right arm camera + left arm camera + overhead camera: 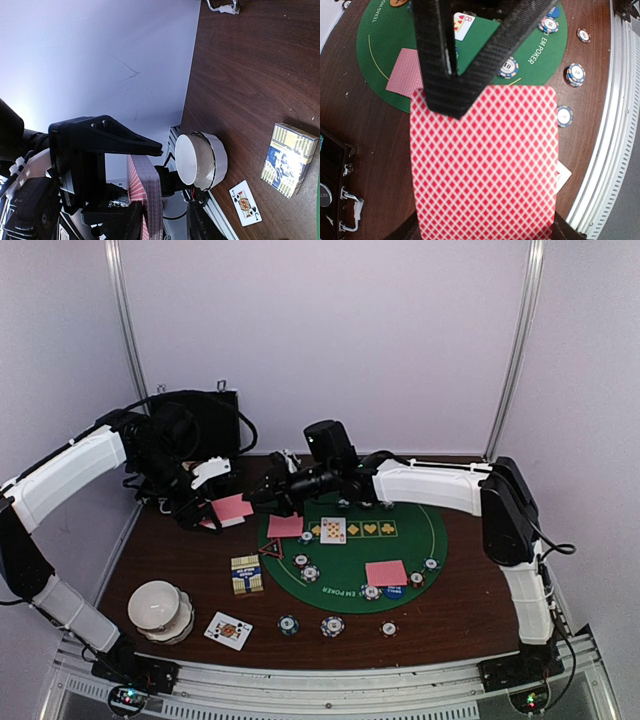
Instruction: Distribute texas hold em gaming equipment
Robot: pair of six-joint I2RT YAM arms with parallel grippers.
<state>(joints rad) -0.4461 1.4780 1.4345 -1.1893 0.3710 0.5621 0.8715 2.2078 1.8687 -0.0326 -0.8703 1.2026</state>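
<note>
walls: plain pale panels (330, 340) fill the upper half of the top view
posts: thin metal uprights (515, 350) at upper left and upper right
table: dark brown wood (460, 610) across the lower half
front edge: ribbed aluminium rail (330, 685) along the bottom
light: soft and even, with a pale sheen on the wood in the right wrist view

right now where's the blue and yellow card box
Top view: the card box lies on the wood at the green mat's left edge, between it and the white bowls.
</note>
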